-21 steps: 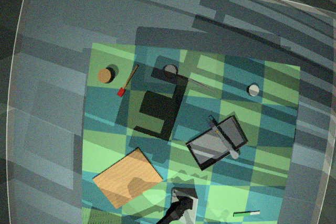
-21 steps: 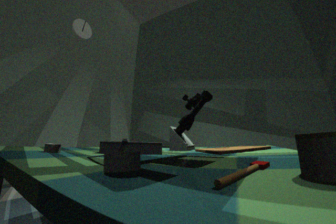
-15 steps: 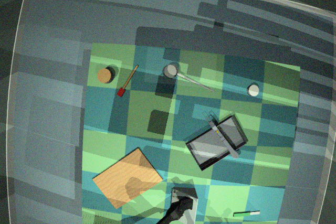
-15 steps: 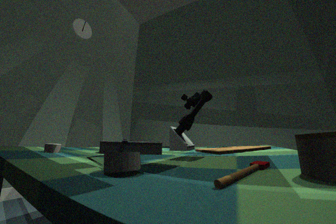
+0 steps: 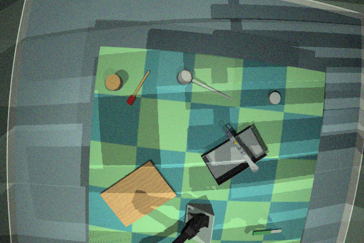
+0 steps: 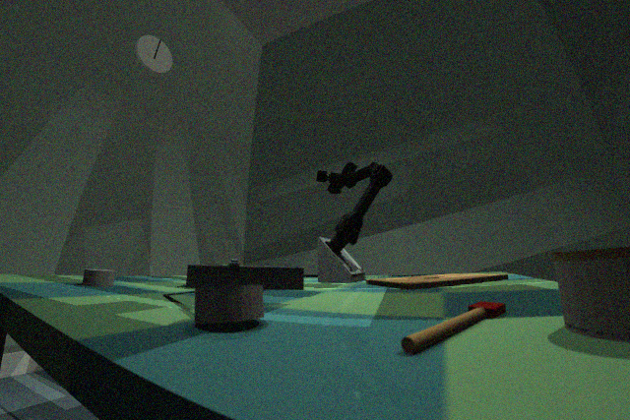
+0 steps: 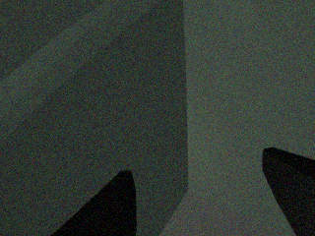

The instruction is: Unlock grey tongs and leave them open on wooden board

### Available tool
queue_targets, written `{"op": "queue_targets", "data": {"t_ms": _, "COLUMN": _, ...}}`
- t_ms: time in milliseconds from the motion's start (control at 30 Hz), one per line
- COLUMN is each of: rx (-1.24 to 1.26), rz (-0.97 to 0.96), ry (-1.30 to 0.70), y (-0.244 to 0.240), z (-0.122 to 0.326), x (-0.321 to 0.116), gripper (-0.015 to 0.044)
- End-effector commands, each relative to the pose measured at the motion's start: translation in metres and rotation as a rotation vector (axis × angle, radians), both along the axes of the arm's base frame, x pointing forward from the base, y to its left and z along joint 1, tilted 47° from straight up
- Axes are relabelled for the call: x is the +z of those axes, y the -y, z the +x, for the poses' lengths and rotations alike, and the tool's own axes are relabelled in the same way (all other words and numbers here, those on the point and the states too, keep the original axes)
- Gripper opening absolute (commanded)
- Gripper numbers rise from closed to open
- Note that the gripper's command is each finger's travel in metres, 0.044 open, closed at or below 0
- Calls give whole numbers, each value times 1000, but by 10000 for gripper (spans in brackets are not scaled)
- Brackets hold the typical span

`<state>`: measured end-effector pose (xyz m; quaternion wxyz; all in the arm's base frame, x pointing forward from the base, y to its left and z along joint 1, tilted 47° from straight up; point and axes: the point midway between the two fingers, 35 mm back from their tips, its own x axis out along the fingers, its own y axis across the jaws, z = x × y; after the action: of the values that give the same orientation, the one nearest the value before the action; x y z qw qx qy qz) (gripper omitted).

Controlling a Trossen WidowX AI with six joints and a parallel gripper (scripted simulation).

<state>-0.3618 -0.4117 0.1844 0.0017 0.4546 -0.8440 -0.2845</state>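
The grey tongs (image 5: 243,152) lie slantwise across the roasting tin (image 5: 235,171) (image 6: 280,277), both ends over its rims, with a small yellow spot partway along. Their arms look close together. Only a small bit of the tongs (image 6: 233,263) shows above the tin in the exterior view. The wooden board (image 5: 126,187) (image 6: 437,280) lies flat to the left of the tin in the top view. My gripper (image 7: 199,169) is open, with nothing between its fingers. It is raised high near the arm's base, away from the tongs and the board.
A pale round pot (image 5: 185,76) (image 6: 228,306) with a long thin handle stands beyond the tin. A pale cylinder (image 5: 274,98) (image 6: 98,278), a wood-topped container (image 5: 112,82) (image 6: 593,293), a red-headed tool (image 5: 131,99) (image 6: 487,309) and a green-handled tool (image 5: 261,232) are around.
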Motion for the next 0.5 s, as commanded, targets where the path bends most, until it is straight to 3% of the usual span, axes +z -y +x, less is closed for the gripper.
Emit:
{"op": "queue_targets", "data": {"t_ms": 0, "rx": 167, "rz": 137, "ry": -90, "y": 30, "z": 46, "x": -22, "gripper": 260}}
{"op": "queue_targets", "data": {"t_ms": 467, "rx": 599, "rz": 377, "ry": -306, "y": 82, "z": 187, "x": -71, "gripper": 260}}
